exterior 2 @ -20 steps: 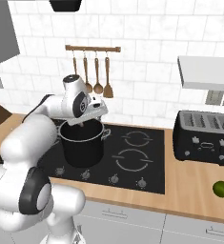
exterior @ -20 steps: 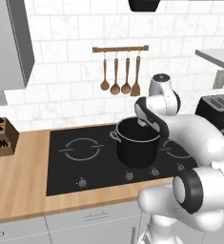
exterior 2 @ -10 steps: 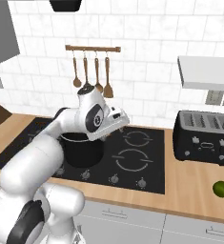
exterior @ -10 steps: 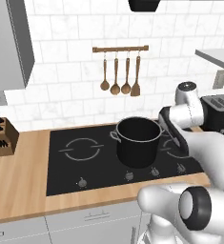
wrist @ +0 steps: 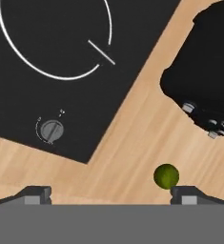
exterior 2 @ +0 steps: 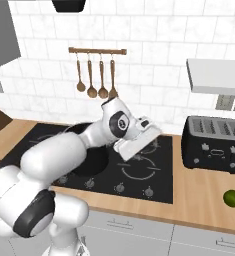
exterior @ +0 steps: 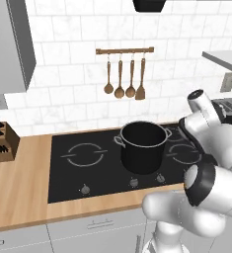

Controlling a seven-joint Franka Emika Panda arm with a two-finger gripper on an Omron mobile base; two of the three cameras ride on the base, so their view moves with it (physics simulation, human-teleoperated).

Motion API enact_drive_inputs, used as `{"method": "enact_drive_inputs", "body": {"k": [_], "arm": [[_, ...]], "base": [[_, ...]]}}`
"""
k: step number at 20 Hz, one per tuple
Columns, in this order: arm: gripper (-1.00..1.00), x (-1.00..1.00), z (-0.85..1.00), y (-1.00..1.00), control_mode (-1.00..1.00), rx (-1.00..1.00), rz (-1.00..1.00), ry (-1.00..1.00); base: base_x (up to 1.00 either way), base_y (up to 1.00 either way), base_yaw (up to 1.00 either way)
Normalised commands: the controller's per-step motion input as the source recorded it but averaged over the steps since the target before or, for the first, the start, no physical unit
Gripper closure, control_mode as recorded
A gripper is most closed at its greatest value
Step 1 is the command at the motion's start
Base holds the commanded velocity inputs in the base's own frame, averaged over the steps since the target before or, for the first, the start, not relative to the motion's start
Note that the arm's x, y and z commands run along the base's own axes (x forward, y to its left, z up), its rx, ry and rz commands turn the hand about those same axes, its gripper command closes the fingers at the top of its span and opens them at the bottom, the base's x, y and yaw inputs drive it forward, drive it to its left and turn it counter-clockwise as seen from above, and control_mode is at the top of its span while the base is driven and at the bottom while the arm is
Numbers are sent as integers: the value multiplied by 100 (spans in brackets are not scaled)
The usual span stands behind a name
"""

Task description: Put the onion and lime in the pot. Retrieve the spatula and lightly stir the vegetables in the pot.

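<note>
The black pot [exterior: 142, 146] stands on the cooktop's middle, and the arm hides most of it in the right base view. The lime [exterior 2: 232, 198] lies on the wooden counter in front of the toaster, at the far right. In the hand view the lime [wrist: 166, 176] sits just above the right fingertip [wrist: 189, 194]. My gripper [wrist: 111, 195] is open and empty. It hovers over the right burners [exterior 2: 144, 140], well short of the lime. The spatula [exterior: 140, 79] hangs rightmost on the wall rack. The onion is out of view.
A black toaster [exterior 2: 216, 142] stands on the counter right of the cooktop [exterior: 88, 163]. Knobs [wrist: 51, 130] line the cooktop's front edge. A knife block [exterior: 0, 143] sits at the far left. Wooden spoons [exterior: 119, 79] hang beside the spatula.
The arm has swung right, from above the pot to over the right burners. The gripper has stayed open.
</note>
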Motion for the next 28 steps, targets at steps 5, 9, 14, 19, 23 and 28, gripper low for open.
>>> {"method": "enact_drive_inputs", "body": {"k": [5,9,14,19,23,28], "arm": [[-100,-1,-44,-100,-100,-2,-17,27],[-100,0,-30,-100,-100,0,-8,18],[-100,2,-29,-100,-100,-5,-4,19],[-100,2,-14,-84,-100,2,1,4],[-100,16,-25,-59,-100,9,8,1],[-100,1,-26,-48,-100,5,6,0]], "base": [[0,0,0],[0,0,0],[0,0,0],[0,0,0],[0,0,0],[0,0,0]]}}
